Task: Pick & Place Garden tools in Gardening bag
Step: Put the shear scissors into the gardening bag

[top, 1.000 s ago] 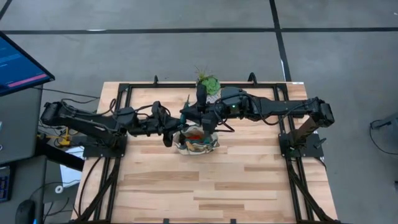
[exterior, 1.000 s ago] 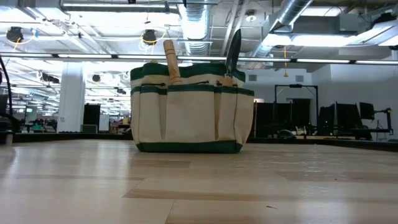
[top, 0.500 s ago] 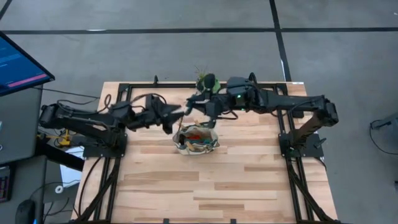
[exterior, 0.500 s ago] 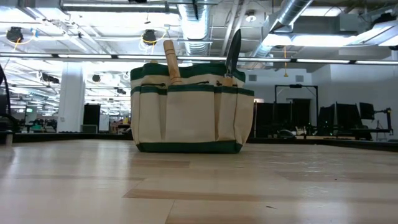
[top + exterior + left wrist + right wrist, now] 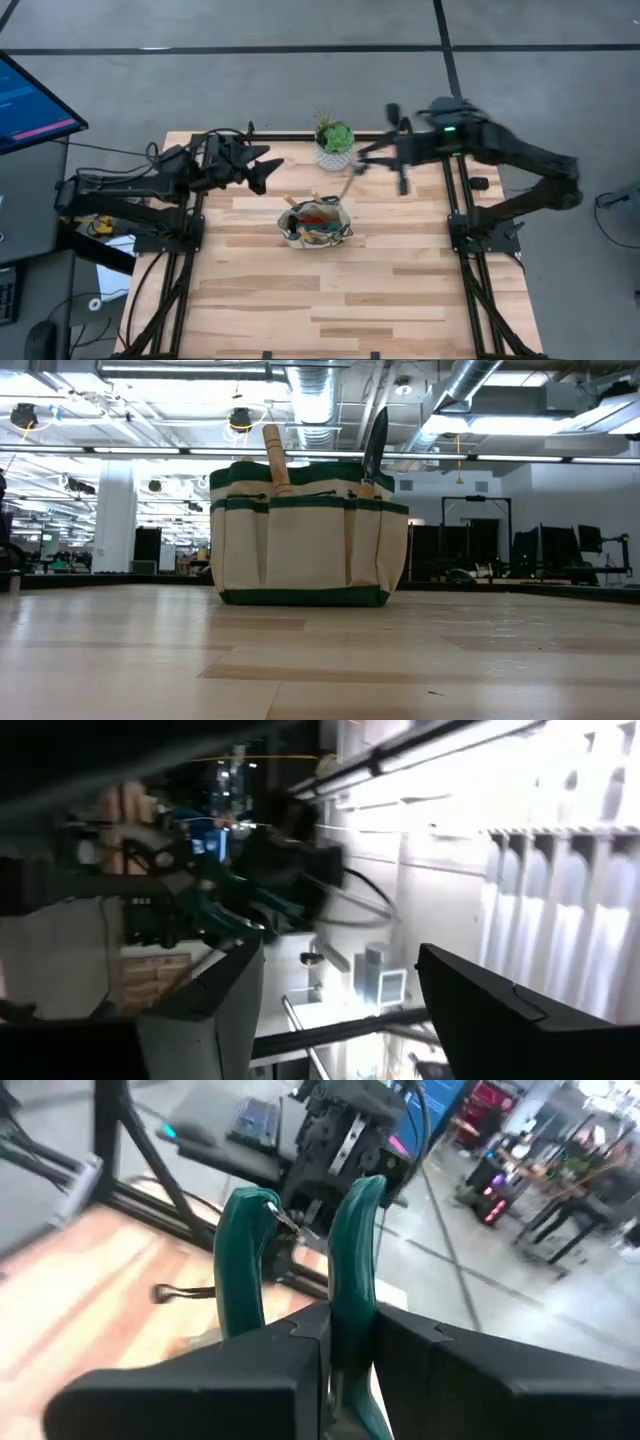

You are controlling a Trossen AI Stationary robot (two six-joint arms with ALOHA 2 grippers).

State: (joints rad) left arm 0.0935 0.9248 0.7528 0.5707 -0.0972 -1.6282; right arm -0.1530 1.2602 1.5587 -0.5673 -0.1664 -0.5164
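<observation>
The tan gardening bag (image 5: 314, 224) with green trim (image 5: 305, 530) stands on the middle of the table. Several tools lie inside it. A wooden handle (image 5: 274, 458) and a dark trowel blade (image 5: 376, 442) stick up from it. My right gripper (image 5: 385, 155) hovers over the table's far right, beside the potted plant (image 5: 334, 140), shut on pruning shears with green handles (image 5: 300, 1260). My left gripper (image 5: 262, 170) is open over the far left of the table, clear of the bag, with nothing between its fingers (image 5: 200, 1020). My right gripper pinches the shears between its two fingers, where the two green handles run together (image 5: 335, 1325). The handles' free ends (image 5: 360, 1195) stick out forward past the fingertips. The shears are lifted clear of the table. The fingers hide the shears' other end.
The green plant in its white pot stands at the table's far edge, between the two grippers. Black frame rails (image 5: 190, 200) run along the table's left, right and far edges. Bare wood (image 5: 330, 300) lies between the bag and the near edge.
My left gripper has opened and drawn back from above the bag toward the table's far left. My right gripper has swung away from the bag toward the far right corner, still shut. The bag has stayed where it was.
</observation>
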